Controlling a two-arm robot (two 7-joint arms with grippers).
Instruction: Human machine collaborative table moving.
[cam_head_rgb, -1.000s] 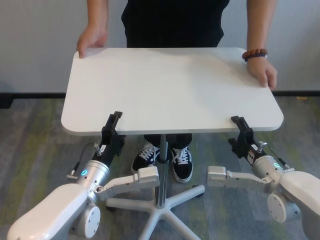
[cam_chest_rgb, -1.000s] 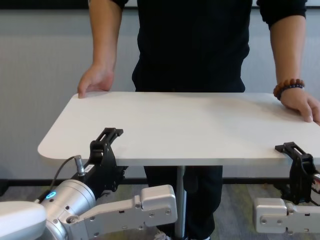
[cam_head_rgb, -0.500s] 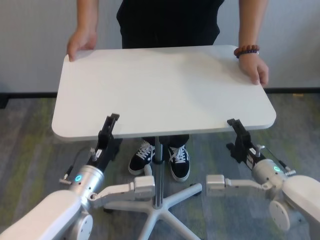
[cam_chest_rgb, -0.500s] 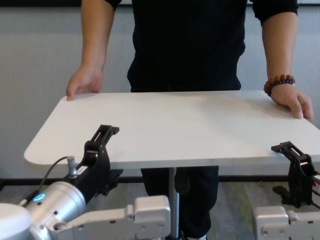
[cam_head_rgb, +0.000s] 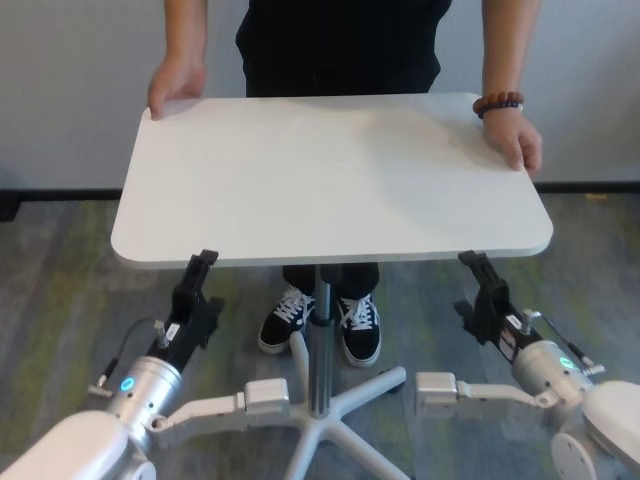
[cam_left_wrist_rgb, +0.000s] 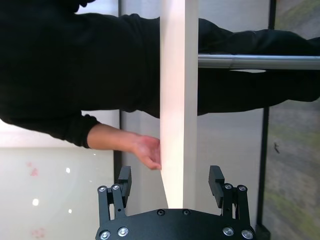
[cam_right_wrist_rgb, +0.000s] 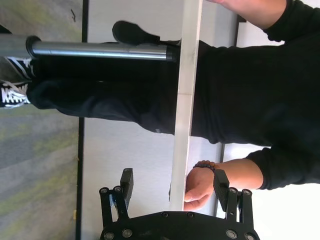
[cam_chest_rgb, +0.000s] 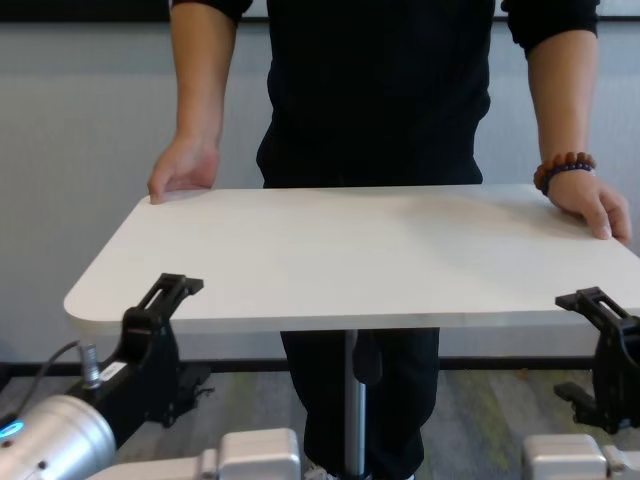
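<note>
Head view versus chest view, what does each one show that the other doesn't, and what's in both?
Only the head view shows the human's sneakers in full and the table's white star base. Only the chest view shows the tabletop's near edge side-on, with a wall behind. Both show the table, the human's hands on its far corners, the beaded bracelet, the pole leg, and the left gripper and right gripper open at the near edge.

**Surfaces and finishes**

The table (cam_head_rgb: 330, 175) top looks smooth, matt white laminate; its pole leg (cam_head_rgb: 321, 340) is polished metal. The human's shirt (cam_chest_rgb: 380, 90) is matt black cloth, the bracelet (cam_head_rgb: 497, 103) glossy brown beads. The carpet (cam_head_rgb: 60, 290) is rough, mottled pile.
</note>
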